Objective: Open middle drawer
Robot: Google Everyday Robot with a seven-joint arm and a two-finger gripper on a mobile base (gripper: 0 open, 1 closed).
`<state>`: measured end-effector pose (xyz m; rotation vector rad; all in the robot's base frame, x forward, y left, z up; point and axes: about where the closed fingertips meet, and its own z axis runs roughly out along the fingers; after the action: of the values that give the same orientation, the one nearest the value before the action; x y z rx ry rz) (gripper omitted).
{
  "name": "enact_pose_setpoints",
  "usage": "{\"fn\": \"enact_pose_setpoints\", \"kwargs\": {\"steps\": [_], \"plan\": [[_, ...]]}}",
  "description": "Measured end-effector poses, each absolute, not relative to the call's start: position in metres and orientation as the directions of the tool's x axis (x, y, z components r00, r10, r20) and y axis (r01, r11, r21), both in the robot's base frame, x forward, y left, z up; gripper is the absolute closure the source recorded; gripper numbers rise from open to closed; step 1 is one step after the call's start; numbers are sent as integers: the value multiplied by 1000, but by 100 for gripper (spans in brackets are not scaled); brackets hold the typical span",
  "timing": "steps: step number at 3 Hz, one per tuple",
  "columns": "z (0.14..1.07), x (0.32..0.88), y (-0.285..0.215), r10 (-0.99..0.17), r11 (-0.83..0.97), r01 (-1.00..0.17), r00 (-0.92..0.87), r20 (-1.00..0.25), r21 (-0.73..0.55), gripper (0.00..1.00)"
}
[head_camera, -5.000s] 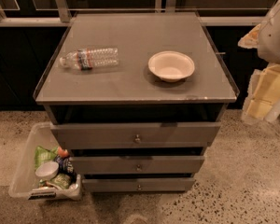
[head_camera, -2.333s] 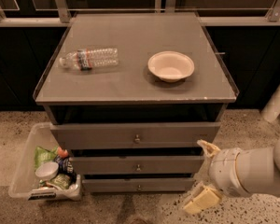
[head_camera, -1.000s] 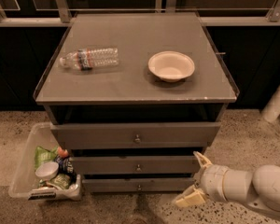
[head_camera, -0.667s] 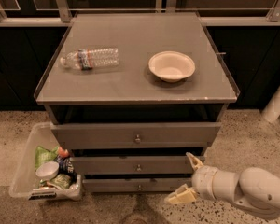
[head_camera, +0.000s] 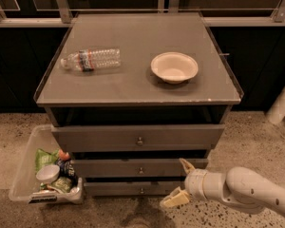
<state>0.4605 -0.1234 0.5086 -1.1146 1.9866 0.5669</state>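
The middle drawer [head_camera: 109, 168] sits between the top drawer [head_camera: 99, 137] and the bottom drawer [head_camera: 109, 188] in the front of the desk [head_camera: 133, 96], low down and close to the floor. Its flat grey front looks pushed in, with none of its inside showing, so the opening itself has not begun. Its knob [head_camera: 141, 170] at the centre is bare: nothing touches it. The gripper [head_camera: 179, 183] is down at drawer height, in front of the drawer's right end and to the right of the knob, near it but apart. Its jaws are spread wide, one finger up by the drawer's upper edge and the other down toward the floor, with nothing between them. I judge the approach nearly done; what is left is the whole of the real work: bring the jaws sideways onto the knob, close on it, and pull straight out. On the desk top a bottle [head_camera: 91, 60] lies on its side and a bowl [head_camera: 174, 67] stands to its right, both well away from the drawers. A bin [head_camera: 24, 167] of odds and ends stands on the floor at the left.
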Motion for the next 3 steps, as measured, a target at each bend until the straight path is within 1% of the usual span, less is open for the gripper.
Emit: {"fn": "enact_pose_setpoints", "kwargs": {"steps": [1,3], "plan": [[504,469,-131,-527,526,-850,-303,-794,-25,0],[460,513,-142,-556,538,-842,-309,-772,-50,0]]}}
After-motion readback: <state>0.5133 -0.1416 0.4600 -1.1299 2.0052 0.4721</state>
